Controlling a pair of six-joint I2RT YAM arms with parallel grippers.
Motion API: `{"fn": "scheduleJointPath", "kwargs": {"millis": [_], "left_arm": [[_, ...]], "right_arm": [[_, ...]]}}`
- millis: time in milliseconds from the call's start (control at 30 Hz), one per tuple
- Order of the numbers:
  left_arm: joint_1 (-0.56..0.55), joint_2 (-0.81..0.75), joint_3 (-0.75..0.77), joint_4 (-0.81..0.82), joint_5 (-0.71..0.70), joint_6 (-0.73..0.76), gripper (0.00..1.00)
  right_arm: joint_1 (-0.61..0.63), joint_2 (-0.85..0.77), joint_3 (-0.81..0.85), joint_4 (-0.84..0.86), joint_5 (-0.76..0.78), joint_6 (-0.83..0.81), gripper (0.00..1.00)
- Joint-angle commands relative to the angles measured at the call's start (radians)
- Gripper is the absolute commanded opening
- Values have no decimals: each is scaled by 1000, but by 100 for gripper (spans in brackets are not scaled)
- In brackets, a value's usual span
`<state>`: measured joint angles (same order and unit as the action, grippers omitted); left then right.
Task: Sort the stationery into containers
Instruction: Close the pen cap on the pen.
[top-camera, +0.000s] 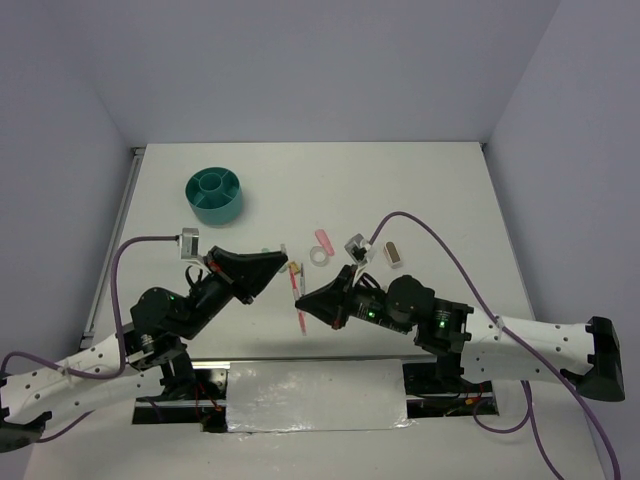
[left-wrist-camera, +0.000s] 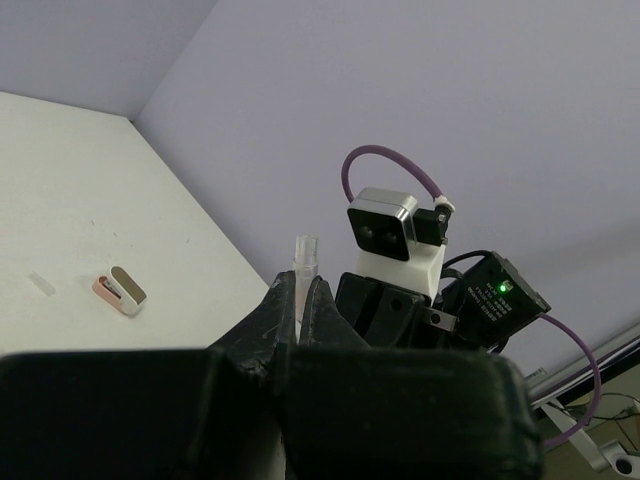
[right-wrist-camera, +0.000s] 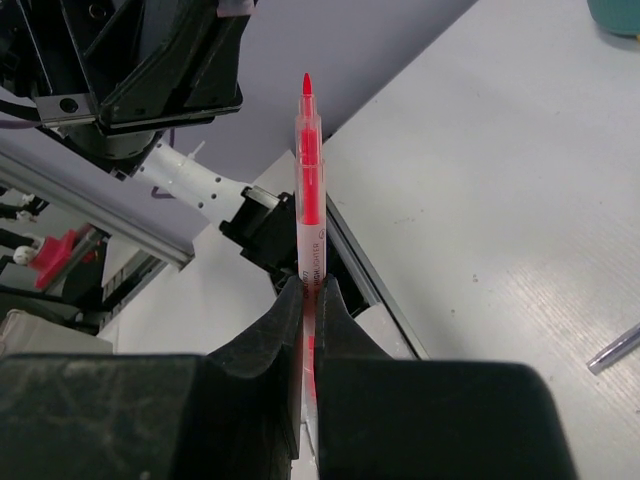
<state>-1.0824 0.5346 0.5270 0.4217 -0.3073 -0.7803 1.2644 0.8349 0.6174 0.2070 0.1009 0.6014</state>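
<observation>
Looked barely begun: found nothing visible inside the teal organizer (top-camera: 215, 193), standing at the far left of the table (top-camera: 440, 190), well apart from everything else. Left to sort: pink block (top-camera: 323, 241), white tape ring (top-camera: 319, 257) and brown block (top-camera: 394, 253), all lying loose mid-table, plus a second thin pen (right-wrist-camera: 615, 350) flat on the surface. Gripped the red pen (right-wrist-camera: 308, 190) in the right jaws, clamped shut on its barrel, bare tip pointing away toward the other arm. Pinched a thin clear tube (left-wrist-camera: 303, 262) in the left jaws, likewise shut; possibly that pen's cap, but could not tell for sure. Judged neither held piece anywhere near the organizer.
</observation>
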Motion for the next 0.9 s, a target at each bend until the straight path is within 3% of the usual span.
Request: {"fn": "scheduleJointPath", "kwargs": {"millis": [0, 867], "left_arm": [[4, -15, 1, 60, -19, 29, 0], [4, 13, -41, 77, 7, 3, 0]], "right_arm": [[12, -2, 53, 26, -6, -14, 0], [16, -33, 67, -4, 49, -40, 0]]}}
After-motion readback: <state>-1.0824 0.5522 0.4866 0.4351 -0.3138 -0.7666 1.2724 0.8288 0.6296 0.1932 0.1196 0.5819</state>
